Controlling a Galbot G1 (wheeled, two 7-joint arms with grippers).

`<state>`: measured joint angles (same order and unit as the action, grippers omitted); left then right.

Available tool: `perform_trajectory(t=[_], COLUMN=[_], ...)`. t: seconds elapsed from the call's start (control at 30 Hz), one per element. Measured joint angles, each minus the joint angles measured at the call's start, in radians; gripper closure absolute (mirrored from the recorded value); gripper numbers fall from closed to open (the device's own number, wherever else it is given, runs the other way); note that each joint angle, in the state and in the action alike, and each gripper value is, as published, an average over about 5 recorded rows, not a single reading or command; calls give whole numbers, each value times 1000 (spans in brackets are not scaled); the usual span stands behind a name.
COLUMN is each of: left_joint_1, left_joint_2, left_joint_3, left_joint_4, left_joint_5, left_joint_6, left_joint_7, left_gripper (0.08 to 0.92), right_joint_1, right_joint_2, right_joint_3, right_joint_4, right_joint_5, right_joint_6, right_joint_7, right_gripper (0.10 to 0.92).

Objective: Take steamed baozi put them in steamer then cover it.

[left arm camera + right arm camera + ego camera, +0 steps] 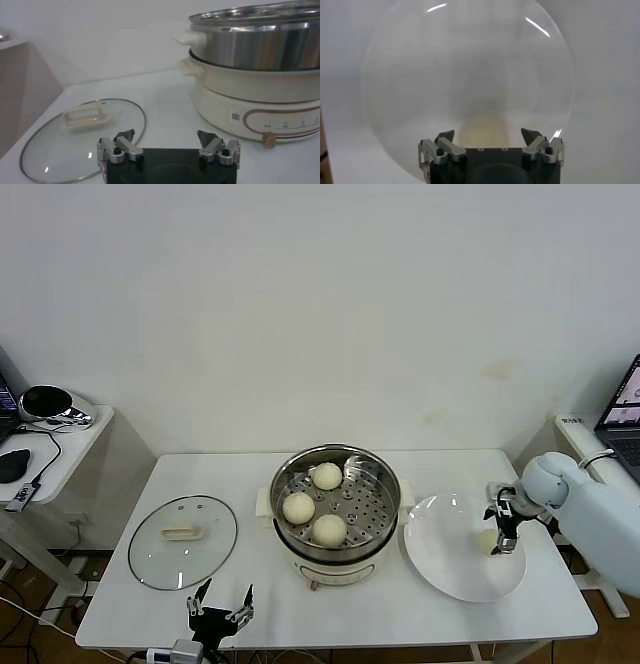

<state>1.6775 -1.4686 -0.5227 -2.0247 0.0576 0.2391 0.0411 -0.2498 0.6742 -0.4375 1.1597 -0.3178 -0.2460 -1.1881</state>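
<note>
Your steamer (335, 509) sits mid-table, uncovered, a steel pot on a cream base. Its perforated tray holds three steamed baozi: one toward the back wall (327, 475), one on the robot's left side of the tray (298, 507), one nearest the front rim (329, 529). All three sit apart from each other, none stacked.

The white plate (450, 574) lies just to the right of the steamer. Its rim comes close to the steamer's base; you cannot tell whether they touch. The fourth baozi (488, 539) is on the plate's right half, partly hidden behind the tool.

Your right gripper (503, 531) is down over that plate, right at the bun. In the right wrist view the two fingers (445, 136) stand spread wide, with the bun (484, 131) showing as a pale tan blur between them and the plate (470, 75) filling the rest. The fingers are not closed on it; you cannot tell whether either pad touches the dough.

The cover (183, 540) lies flat on the table, left of the steamer and well apart from it, handle up (181, 533). Through the glass only the tabletop shows.

Your left gripper (221, 615) waits at the front table edge, between cover and steamer, fingers parted and holding nothing. Its wrist view shows the cover (82, 135) on one side and the steamer (255, 75) on the other.
</note>
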Motion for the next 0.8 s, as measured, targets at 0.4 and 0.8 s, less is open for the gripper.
perform_trajectory(t=[0.4, 0.8], left_joint_1=[-7, -7], left_joint_2=[2, 1], left_joint_3=[2, 5], left_joint_4=[14, 28], left_joint_5=[0, 0], left_joint_6=[-1, -5], left_joint_7=[0, -2], left_gripper=[177, 177], right_joint_1=[-5, -3], right_joint_2=[24, 38], right_joint_3=[4, 4], right_joint_4=[-44, -79], right_joint_5=[-22, -33], right_joint_6=[18, 31], right_joint_7=[-9, -18], right_gripper=[203, 203])
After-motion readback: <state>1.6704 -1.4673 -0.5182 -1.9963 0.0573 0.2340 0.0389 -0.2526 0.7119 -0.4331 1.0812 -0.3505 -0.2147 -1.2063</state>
